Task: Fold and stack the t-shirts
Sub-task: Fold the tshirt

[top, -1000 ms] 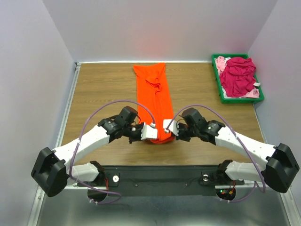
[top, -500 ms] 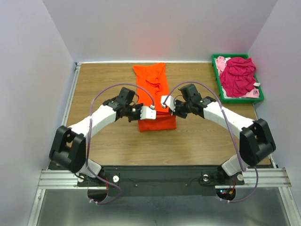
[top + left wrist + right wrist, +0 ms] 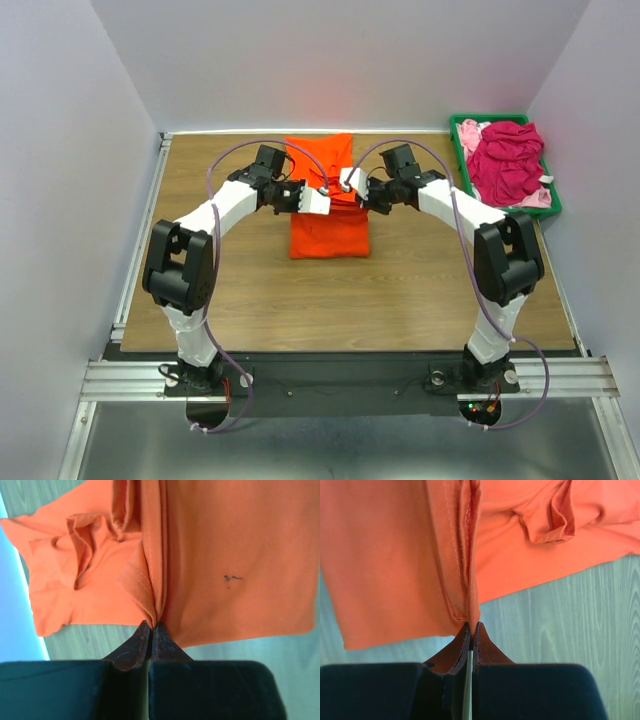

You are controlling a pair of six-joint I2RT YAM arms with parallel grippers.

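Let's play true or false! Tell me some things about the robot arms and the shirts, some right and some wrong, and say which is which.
1. The left gripper pinches the bright orange cloth t-shirt. True.
2. The right gripper is open and holds nothing. False: it is shut on the same orange t-shirt.
3. The magenta cloth t-shirt lies in the green plastic bin. True.
4. The green bin stands at the near left corner of the wooden table. False: it stands at the far right corner.
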